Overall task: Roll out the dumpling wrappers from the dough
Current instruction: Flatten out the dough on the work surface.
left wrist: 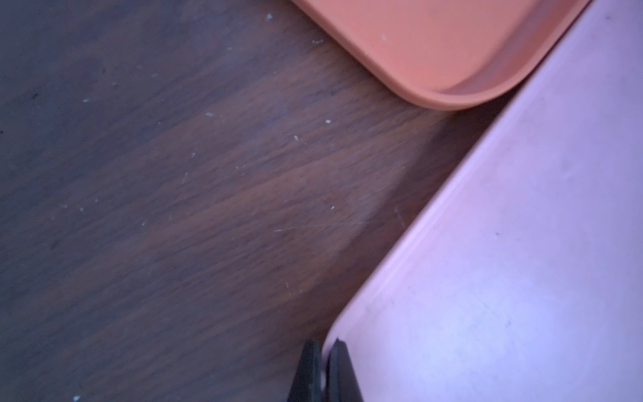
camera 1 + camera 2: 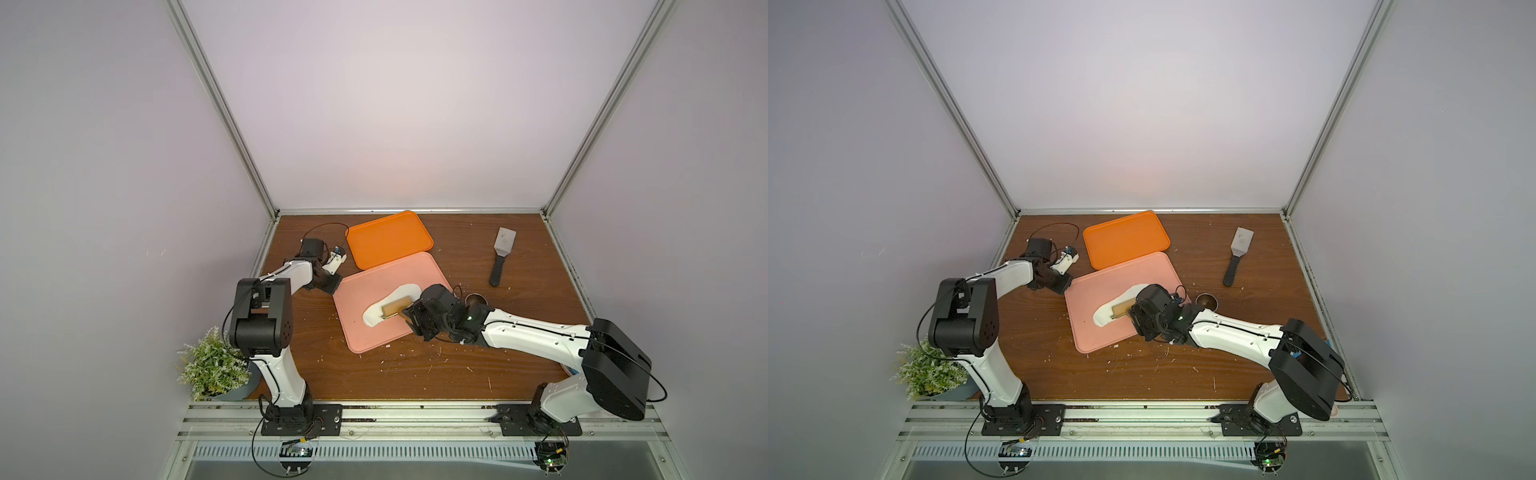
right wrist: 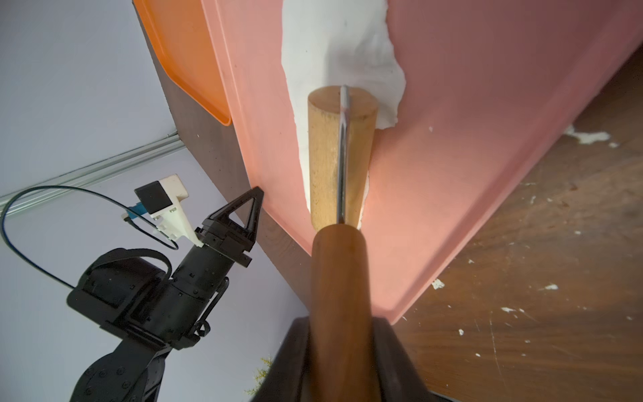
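Along the near edge, an aluminium rail (image 2: 415,415) carries the bases of both arms, with a potted plant (image 2: 212,365) at the near left corner. On the wooden table (image 2: 415,374), speckled with white crumbs, a pink tray (image 2: 361,291) lies in the middle, and an orange tray (image 2: 388,239) sits just beyond its far edge. The dough sheet (image 2: 376,313), white and irregular, stretches across the centre of the pink tray. The right gripper (image 2: 409,316) is clamped around the dark handle of a wooden roller (image 2: 395,309), whose pale cylinder rests on the dough sheet. The left gripper (image 2: 334,286) is closed on the far left corner of the pink tray. The left wrist view shows its fingers (image 1: 342,372) pinched on the rim there. A small metal ring (image 2: 475,298) sits near the pink tray's right edge, just beyond the right arm's wrist. A spatula (image 2: 500,255) with a black handle lies at the far right, well apart from both trays.
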### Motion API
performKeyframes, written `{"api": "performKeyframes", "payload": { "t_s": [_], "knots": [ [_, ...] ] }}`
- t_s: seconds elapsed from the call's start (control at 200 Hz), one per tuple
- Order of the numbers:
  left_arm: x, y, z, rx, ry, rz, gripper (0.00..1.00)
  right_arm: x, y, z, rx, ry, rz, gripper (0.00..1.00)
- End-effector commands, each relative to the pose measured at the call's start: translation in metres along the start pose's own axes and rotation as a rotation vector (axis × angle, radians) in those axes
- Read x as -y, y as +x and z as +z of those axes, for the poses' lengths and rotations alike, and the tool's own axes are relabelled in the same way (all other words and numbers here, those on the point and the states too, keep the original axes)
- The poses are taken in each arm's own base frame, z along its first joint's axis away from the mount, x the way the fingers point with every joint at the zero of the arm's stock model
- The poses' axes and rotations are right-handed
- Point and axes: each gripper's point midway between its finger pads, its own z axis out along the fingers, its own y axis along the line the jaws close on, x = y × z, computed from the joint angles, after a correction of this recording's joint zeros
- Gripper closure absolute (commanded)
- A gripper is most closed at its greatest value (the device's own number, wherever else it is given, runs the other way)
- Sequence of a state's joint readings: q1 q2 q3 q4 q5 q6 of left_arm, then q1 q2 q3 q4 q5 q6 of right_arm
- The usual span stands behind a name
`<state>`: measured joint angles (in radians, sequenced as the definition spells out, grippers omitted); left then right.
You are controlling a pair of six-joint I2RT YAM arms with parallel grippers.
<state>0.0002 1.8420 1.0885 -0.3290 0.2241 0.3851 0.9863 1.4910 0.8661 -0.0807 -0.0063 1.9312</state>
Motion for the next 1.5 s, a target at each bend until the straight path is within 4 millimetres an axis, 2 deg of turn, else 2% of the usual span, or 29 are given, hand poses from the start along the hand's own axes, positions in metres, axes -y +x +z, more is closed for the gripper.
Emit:
{"api": "performKeyframes", "payload": {
  "t_s": [0.0,0.33,0.495,0.585,0.731,0.856,1.006,1.171,1.301,1.386,1.496],
  "knots": [
    [0.020,0.086,0.034,-0.289,0.050,-0.049,1.00,0.186,-0.032,-0.029,0.125,0.672,0.104,1.00],
    [0.017,0.087,0.034,-0.290,0.038,-0.051,1.00,0.203,-0.036,-0.045,0.134,0.726,0.116,1.00],
    [0.018,0.086,0.034,-0.289,0.043,-0.052,1.00,0.198,-0.037,-0.053,0.140,0.712,0.106,1.00],
    [0.020,0.086,0.034,-0.289,0.054,-0.051,1.00,0.171,-0.037,-0.054,0.159,0.655,0.056,1.00],
    [0.027,0.089,0.036,-0.294,0.093,-0.049,1.00,0.087,-0.026,-0.042,0.153,0.438,-0.077,1.00],
    [0.028,0.090,0.036,-0.296,0.099,-0.046,1.00,0.025,-0.010,-0.035,0.103,0.275,-0.139,1.00],
    [0.030,0.089,0.036,-0.290,0.110,-0.044,1.00,-0.032,0.007,-0.039,0.068,0.124,-0.210,1.00],
    [0.030,0.089,0.036,-0.291,0.113,-0.043,1.00,-0.071,0.017,-0.042,0.035,0.007,-0.250,1.00],
    [0.030,0.089,0.036,-0.291,0.112,-0.043,1.00,-0.092,0.022,-0.042,0.005,-0.066,-0.244,1.00],
    [0.030,0.089,0.036,-0.292,0.112,-0.043,1.00,-0.099,0.020,-0.040,0.013,-0.075,-0.247,1.00],
    [0.030,0.090,0.036,-0.294,0.111,-0.045,1.00,-0.097,0.015,-0.026,0.000,-0.071,-0.223,1.00]
  ]
}}
